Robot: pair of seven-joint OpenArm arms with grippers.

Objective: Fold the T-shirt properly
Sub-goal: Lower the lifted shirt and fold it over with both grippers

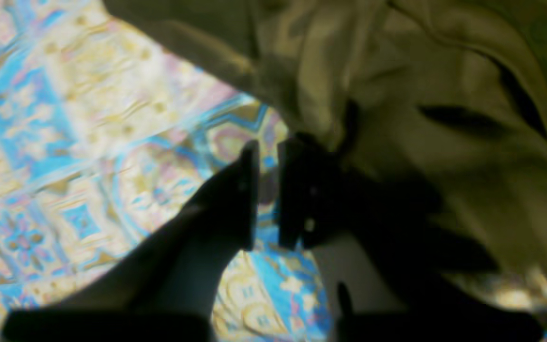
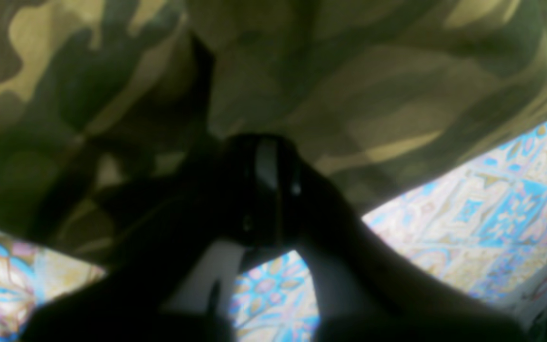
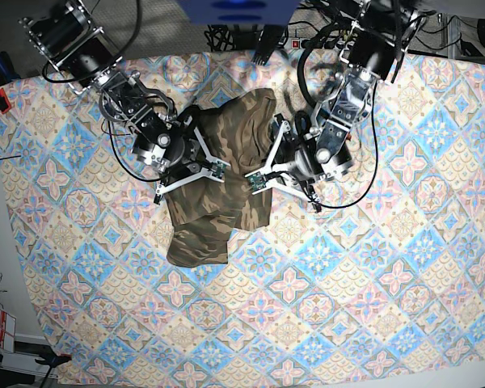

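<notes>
We seem to be in a robotics lab: two cabled robot arms (image 3: 137,121) bolted over a counter spread with a blue, pink and cream patterned tablecloth (image 3: 372,267), with loose cables (image 3: 234,34) and equipment along the far edge.

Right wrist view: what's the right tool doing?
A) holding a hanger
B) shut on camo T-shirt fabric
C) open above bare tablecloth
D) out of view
B: in the right wrist view the right tool has its jaws together, with the camouflage T-shirt gathered at its tips and draped above the patterned tablecloth.
</notes>
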